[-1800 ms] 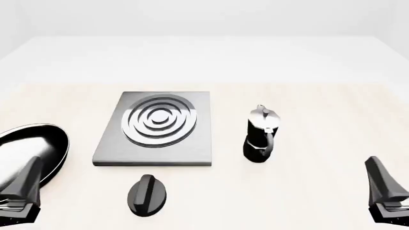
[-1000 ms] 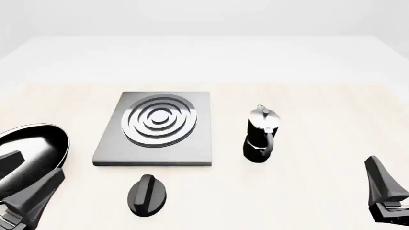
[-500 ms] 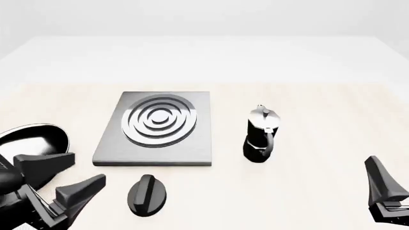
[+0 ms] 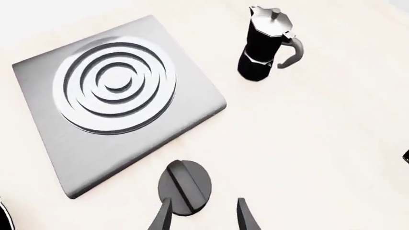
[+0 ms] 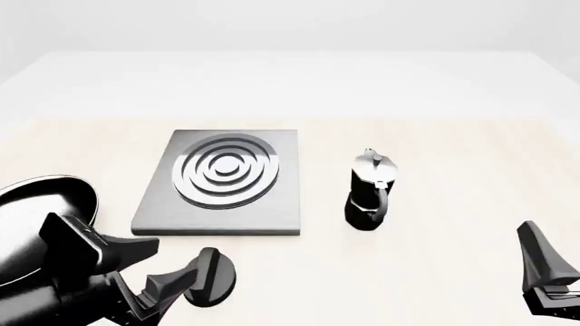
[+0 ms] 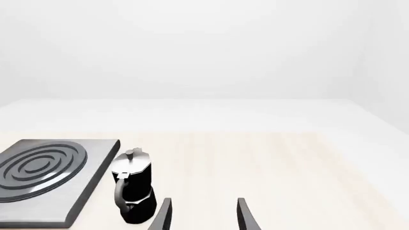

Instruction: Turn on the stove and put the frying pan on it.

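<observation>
Nothing done yet as far as I can judge: the frying pan (image 5: 37, 210) sits on the table left of the stove (image 5: 222, 182), burner bare, and the left gripper (image 5: 149, 268) is at the knob (image 5: 210, 275) just in front of the stove, fingers spread and gripping nothing. Left to do: grip and turn the knob, then move the pan onto the rings. The right gripper (image 6: 203, 214) hangs open and empty at the right; the moka pot (image 5: 370, 191) stands right of the stove, clear of the pan's likely path.
</observation>
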